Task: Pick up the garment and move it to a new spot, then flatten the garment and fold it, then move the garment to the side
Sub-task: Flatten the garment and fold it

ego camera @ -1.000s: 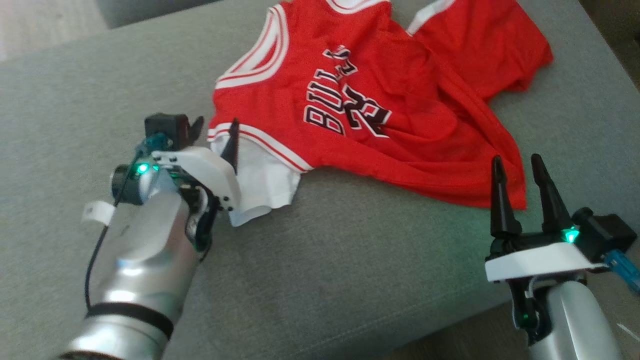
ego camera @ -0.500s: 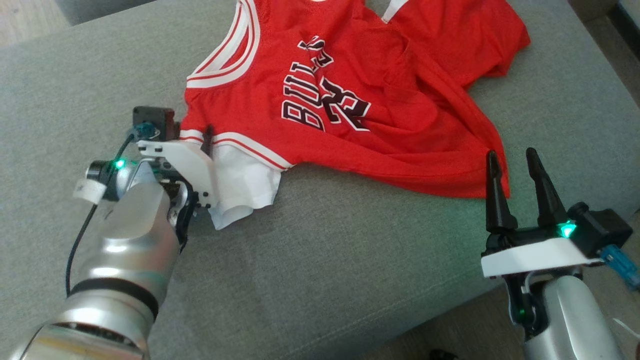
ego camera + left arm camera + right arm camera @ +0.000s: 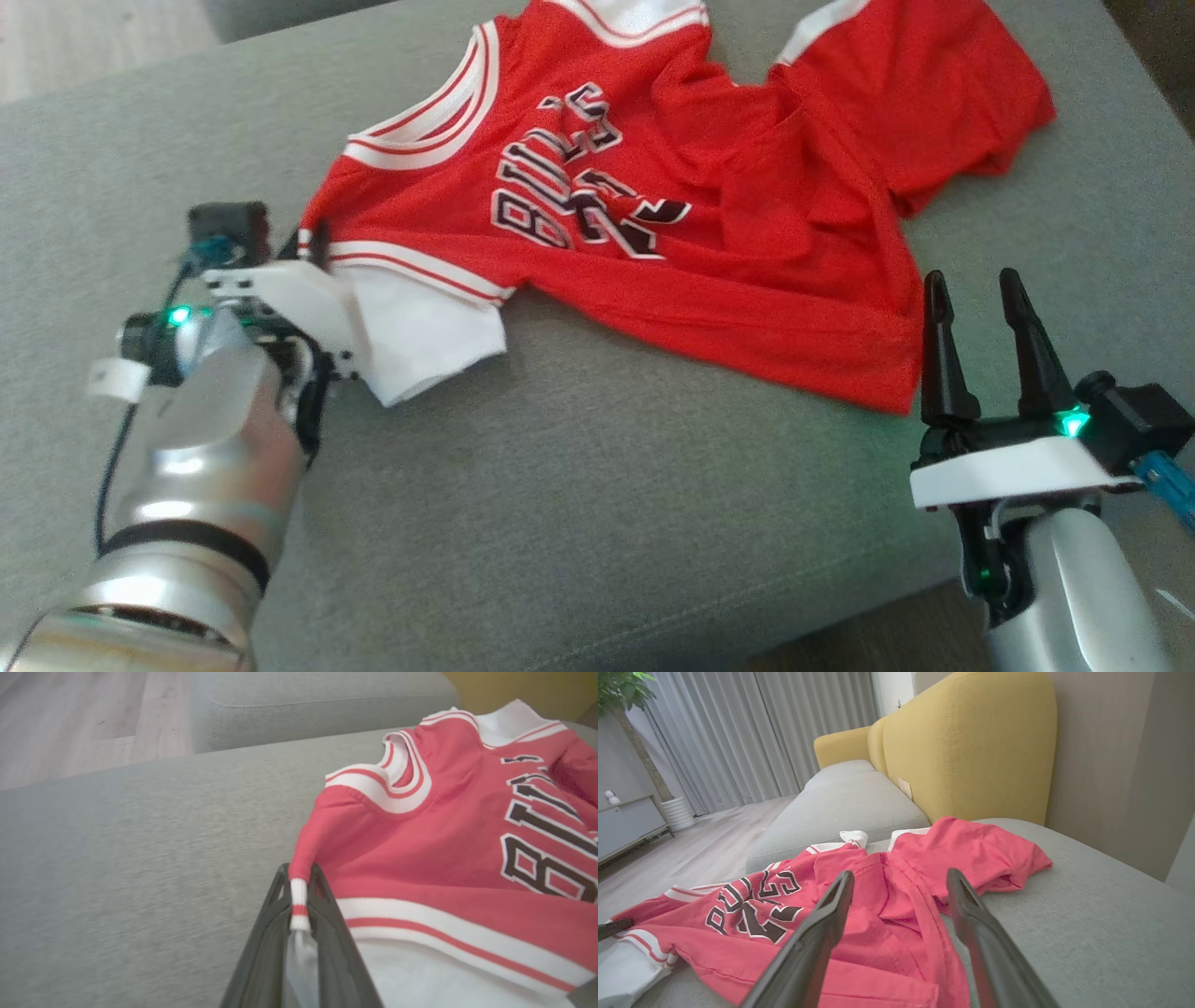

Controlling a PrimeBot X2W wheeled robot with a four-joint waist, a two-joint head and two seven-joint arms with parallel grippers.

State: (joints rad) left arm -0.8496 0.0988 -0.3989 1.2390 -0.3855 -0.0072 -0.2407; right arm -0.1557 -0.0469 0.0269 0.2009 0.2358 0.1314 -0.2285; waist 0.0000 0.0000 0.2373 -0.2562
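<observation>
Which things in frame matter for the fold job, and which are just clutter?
Job: red jersey; left gripper, shut on its striped trim; right gripper, open, beside it; grey sofa seat.
Lying about: yellow backrest; potted plant; curtains.

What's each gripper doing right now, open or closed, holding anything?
Left gripper: shut on the striped edge of the red jersey.
Right gripper: open, holding nothing.

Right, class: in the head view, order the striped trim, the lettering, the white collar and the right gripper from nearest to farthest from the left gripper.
1. Striped trim, pinched in the left gripper.
2. Lettering, on the jersey front.
3. White collar, top edge.
4. Right gripper, lower right.
</observation>
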